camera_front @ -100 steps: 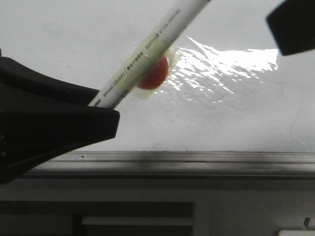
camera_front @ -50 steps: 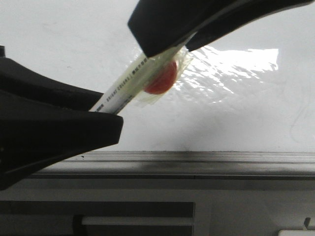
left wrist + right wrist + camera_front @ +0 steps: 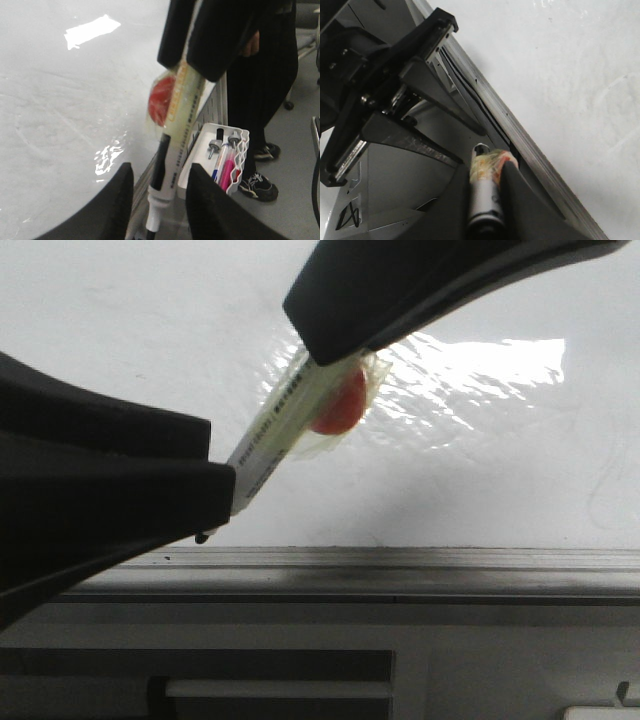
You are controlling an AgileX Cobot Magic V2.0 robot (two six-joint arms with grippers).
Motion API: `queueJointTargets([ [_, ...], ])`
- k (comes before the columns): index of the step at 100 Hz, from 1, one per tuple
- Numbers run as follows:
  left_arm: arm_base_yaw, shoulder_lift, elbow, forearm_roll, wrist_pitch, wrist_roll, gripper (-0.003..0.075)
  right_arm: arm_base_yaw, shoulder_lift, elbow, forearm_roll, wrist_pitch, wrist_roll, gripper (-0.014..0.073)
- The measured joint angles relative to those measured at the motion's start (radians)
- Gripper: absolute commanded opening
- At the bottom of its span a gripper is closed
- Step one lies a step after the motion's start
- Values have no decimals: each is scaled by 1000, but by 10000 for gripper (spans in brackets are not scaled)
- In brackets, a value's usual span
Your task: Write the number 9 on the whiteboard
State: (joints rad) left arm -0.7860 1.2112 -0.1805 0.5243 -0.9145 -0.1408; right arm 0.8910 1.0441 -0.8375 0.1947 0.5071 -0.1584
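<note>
Front view shows both pincers at the marker (image 3: 275, 435), the left pincer (image 3: 215, 480) open low, the right pincer (image 3: 330, 345) clenched above. The whiteboard (image 3: 130, 330) behind carries no stroke; the 9 is unwritten.

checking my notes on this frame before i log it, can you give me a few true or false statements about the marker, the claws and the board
1. Both claws are on the marker pen. False: the left claw is open around its lower end, the right claw holds its upper part.
2. A number 9 is already drawn on the whiteboard. False: no black figure shows on the visible board.
3. A red disc is taped to the pen. True.
4. The pen lies flat on the grey ledge. False: it is held tilted above it.
5. The white basket is empty. False: it holds several pens.
</note>
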Motion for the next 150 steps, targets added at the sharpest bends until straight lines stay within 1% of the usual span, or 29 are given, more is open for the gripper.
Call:
queueJointTargets([
  [21, 0, -31, 23, -90, -22, -21, 280, -20, -7, 0, -12, 5, 0, -48],
  [40, 0, -148, 117, -293, -69, -27, 279, -133, -51, -19, -16, 5, 28, -48],
  [49, 0, -208, 138, -337, -67, -27, 279, -178, -59, -50, -18, 6, 33, -48],
  [66, 0, -250, 146, -350, -30, -27, 279, -238, -27, -127, -20, 29, 40, -48],
  [78, 0, -250, 146, -352, -25, -27, 279, -294, 20, -171, -20, 77, 68, -48],
  [91, 0, -250, 146, -344, -23, -27, 279, -340, 55, -201, -20, 88, 79, -48],
  [109, 0, -250, 146, -336, -23, -27, 279, -347, 112, -229, -9, 68, 88, -48],
  [122, 0, -250, 146, -336, -23, -27, 279, -315, 178, -251, 22, 57, 94, -49],
  [136, 0, -250, 146, -335, -23, -27, 279, -294, 196, -252, 27, 131, 94, -48],
  [150, 0, -250, 146, -334, -23, -27, 279, -305, 163, -264, -14, 178, 94, -48],
])
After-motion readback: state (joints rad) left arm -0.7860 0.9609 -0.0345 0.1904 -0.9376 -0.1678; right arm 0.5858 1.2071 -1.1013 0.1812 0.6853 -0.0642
